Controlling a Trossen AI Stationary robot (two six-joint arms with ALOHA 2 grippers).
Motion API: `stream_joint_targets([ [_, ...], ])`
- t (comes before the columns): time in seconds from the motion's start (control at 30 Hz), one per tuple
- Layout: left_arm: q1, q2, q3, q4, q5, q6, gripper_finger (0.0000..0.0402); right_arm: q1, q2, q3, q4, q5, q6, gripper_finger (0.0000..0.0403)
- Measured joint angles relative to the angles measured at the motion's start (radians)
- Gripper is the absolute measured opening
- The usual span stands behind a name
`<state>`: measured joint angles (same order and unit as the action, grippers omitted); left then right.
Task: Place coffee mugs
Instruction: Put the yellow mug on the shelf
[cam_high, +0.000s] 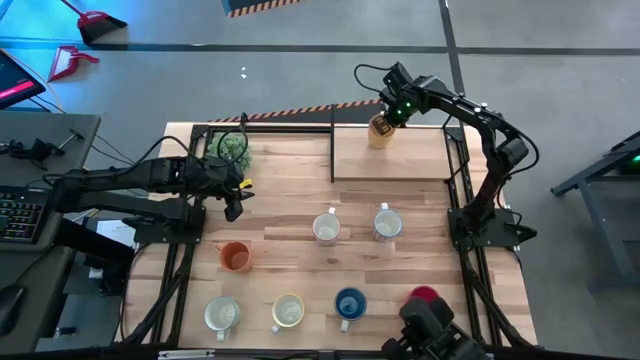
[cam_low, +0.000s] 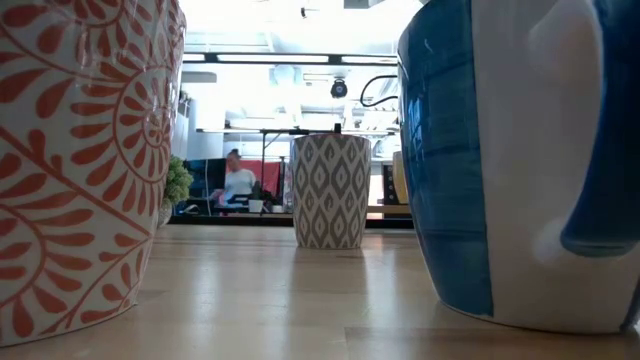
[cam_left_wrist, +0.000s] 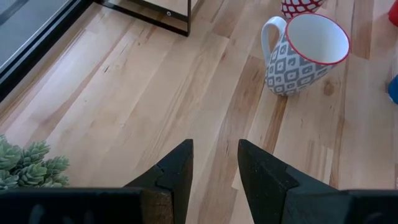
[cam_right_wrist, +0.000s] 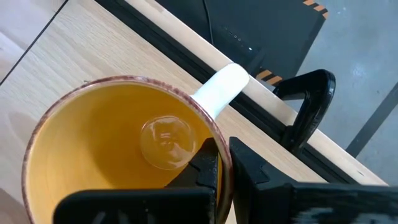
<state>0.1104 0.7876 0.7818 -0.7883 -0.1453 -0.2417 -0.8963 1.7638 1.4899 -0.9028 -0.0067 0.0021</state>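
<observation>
We see the right gripper (cam_right_wrist: 222, 165) with its fingers (cam_right_wrist: 205, 168) clenched on the rim of a yellow-lined mug (cam_right_wrist: 112, 155), one finger inside the cup and one outside, the white handle (cam_right_wrist: 221, 87) pointing away past the fingertips, at the desk's (cam_high: 290, 190) far raised board. Our left gripper (cam_left_wrist: 214, 165) hovers with fingers (cam_left_wrist: 177, 171) parted and grasping nothing; ahead of them stands a grey-patterned mug (cam_left_wrist: 305, 53), well apart, and a small green plant (cam_left_wrist: 25, 165) just beside them
</observation>
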Motion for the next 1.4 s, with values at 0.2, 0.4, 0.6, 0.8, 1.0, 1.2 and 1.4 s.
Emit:
stream_joint_targets([
  [0.2,0.000,0.000,0.000,0.000,0.000,0.000,0.0115,0.000,0.014,0.000,0.016,-0.003,0.017,0.0000],
  [0.4,0.000,0.000,0.000,0.000,0.000,0.000,0.0115,0.001,0.018,0.000,0.018,-0.002,0.017,0.0000],
  [0.6,0.000,0.000,0.000,0.000,0.000,0.000,0.0115,0.001,0.018,0.000,0.019,-0.002,0.017,0.0000],
  [0.8,0.000,0.000,0.000,0.000,0.000,0.000,0.0115,0.001,0.018,0.000,0.028,-0.004,-0.001,0.0003],
  [1.0,0.000,0.000,0.000,0.000,0.000,0.000,0.0115,0.000,0.018,0.001,0.030,-0.023,0.003,0.0049],
  [1.2,0.000,0.000,0.000,0.000,0.000,0.000,0.0115,0.000,0.018,0.001,0.037,-0.024,0.017,0.0086],
  [1.4,0.000,0.000,0.000,0.000,0.000,0.000,0.0115,0.000,0.018,0.001,0.048,-0.029,0.017,0.0094],
])
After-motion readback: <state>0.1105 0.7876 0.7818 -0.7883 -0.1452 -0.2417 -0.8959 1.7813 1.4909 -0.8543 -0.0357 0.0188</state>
